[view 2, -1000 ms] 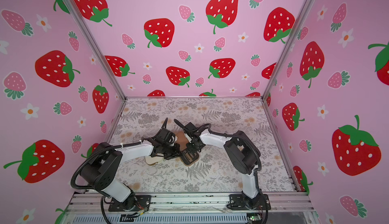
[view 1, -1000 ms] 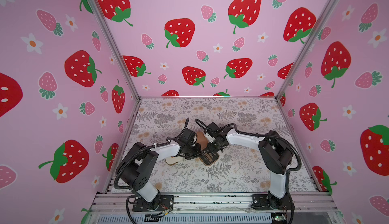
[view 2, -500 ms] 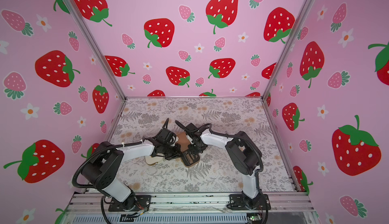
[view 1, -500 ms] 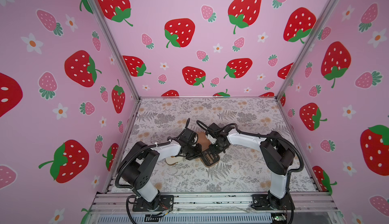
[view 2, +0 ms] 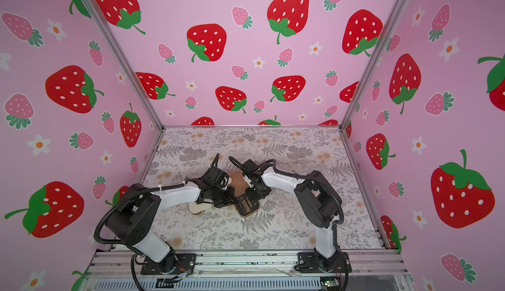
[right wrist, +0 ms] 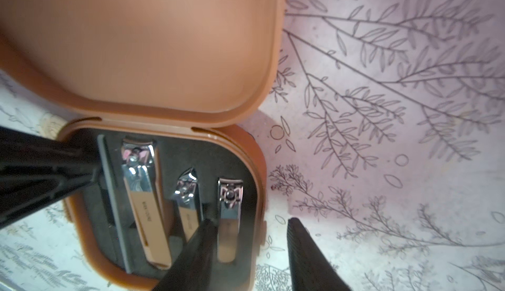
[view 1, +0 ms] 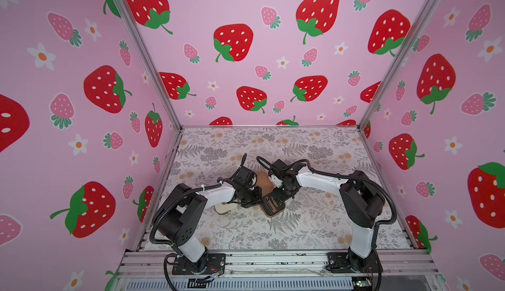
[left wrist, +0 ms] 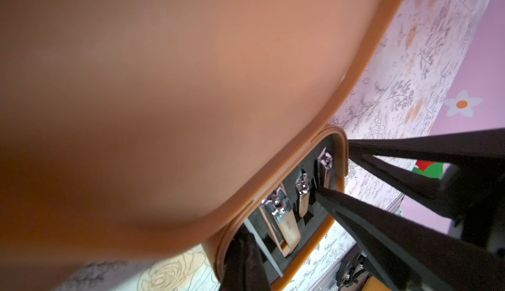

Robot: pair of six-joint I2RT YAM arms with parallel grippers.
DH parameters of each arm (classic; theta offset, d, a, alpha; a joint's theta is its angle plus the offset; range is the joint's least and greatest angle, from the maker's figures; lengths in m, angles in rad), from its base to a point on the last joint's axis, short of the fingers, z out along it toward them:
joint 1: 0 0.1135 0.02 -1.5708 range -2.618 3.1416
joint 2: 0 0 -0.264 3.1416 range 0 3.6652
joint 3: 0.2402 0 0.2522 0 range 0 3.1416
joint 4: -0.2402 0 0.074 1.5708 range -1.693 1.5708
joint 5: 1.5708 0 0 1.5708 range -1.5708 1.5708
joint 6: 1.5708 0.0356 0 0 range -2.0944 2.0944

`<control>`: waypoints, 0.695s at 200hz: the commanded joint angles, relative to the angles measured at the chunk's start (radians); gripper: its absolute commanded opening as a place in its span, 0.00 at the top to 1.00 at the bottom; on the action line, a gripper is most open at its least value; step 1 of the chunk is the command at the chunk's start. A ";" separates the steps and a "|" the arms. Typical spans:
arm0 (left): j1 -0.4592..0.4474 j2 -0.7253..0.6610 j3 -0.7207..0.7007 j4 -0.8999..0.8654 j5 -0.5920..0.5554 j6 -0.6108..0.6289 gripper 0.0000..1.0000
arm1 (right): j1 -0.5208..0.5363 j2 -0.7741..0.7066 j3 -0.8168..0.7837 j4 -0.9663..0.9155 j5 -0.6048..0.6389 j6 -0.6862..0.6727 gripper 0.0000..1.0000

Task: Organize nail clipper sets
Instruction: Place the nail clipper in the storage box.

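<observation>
A brown nail clipper case lies open mid-table in both top views, its lid (view 1: 264,180) raised over the base (view 1: 274,207). Three metal clippers (right wrist: 144,202) and a grey file (right wrist: 114,207) sit in the black insert. My left gripper (left wrist: 246,246) is shut, with its tip resting inside the base beside the file. My right gripper (right wrist: 251,235) is open and straddles the base's side wall (right wrist: 258,166). One of its fingers (right wrist: 196,248) is over the smallest clipper (right wrist: 229,213), and the second stands outside above the table. A cream case (view 1: 224,209) lies under my left arm.
The floral table cover (view 1: 300,232) is walled by pink strawberry panels on three sides. An aluminium rail (view 1: 273,259) with both arm bases runs along the front. My two wrists nearly meet over the open case.
My right gripper's jaws have spread apart over the last second. The left gripper has stayed shut in place, and the case has shifted slightly to the right.
</observation>
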 commanded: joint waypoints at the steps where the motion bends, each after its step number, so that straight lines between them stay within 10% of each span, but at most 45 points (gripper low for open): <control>1: -0.002 0.033 0.009 -0.073 -0.036 0.001 1.00 | -0.011 -0.070 0.008 -0.004 -0.037 0.019 0.53; 139: -0.002 0.035 0.006 -0.075 -0.037 0.002 1.00 | -0.039 0.050 -0.025 0.050 -0.058 0.040 0.65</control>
